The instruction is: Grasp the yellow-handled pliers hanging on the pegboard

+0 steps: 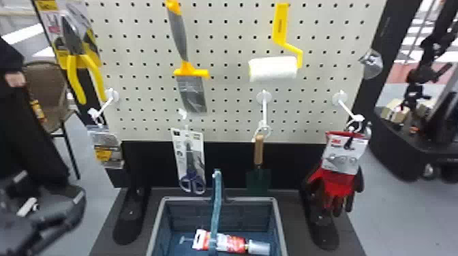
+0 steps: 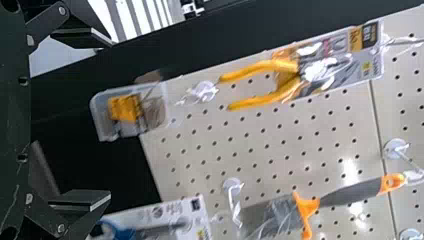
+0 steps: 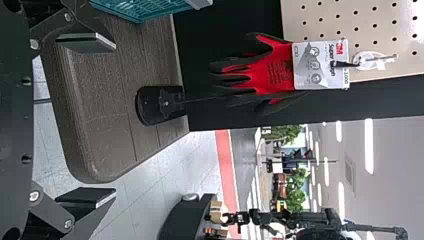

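Yellow-handled pliers (image 1: 79,58) at pegboard (image 1: 231,51) 10 o'clock, on hook; left end effector (image 2: 95,117) and right end effector (image 3: 95,120) both spread.

Pliers (image 1: 77,59) pack top beyond upper edge

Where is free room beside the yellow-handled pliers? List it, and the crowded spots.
Bare pegboard between the pliers and the scraper is free. Crowded: a white hook and its packaged item just beneath the pliers' handles.
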Controlling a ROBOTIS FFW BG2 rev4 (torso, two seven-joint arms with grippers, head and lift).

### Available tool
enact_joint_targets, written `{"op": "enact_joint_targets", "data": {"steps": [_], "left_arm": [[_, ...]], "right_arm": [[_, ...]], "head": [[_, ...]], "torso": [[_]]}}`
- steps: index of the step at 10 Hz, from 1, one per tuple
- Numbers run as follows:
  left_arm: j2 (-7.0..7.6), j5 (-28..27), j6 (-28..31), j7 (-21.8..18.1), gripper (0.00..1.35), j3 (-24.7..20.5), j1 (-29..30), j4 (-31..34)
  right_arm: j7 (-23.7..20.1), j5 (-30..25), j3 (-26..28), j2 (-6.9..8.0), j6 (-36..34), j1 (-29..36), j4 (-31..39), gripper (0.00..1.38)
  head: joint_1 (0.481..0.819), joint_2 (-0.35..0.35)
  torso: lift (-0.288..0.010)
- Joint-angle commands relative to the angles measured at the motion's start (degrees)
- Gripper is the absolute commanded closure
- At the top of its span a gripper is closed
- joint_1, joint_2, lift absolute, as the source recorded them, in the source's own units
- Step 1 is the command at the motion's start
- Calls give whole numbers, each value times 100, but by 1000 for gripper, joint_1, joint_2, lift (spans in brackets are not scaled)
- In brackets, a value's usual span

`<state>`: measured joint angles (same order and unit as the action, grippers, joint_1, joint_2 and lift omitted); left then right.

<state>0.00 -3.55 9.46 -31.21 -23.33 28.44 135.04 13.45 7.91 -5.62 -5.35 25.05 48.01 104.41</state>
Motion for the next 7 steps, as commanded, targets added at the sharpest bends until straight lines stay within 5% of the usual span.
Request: {"op": "enact_joint_targets", "data": {"steps": [1,3,5,7], "left_arm": [[71,-15,390,-236,222,-242,-650,-11],[668,697,706,-324,222,-146,-1462,-418],[950,1119,943,-386,225,-102,-2188,-671],[1380,1849,1321,-518,225,-154,-2914,-1136]], "right_arm": [[0,0,0,-1,-9,1,-13,257],[0,-18,0,-1,-26,-24,-13,257],[0,-26,0,-1,-35,-73,-27,257],[0,-44,-9,-1,-35,-135,-56,257]], "head": [[549,0],[549,0],[549,0],[549,0]], "torso": [[-100],[-100],[-100],[-100]]}}
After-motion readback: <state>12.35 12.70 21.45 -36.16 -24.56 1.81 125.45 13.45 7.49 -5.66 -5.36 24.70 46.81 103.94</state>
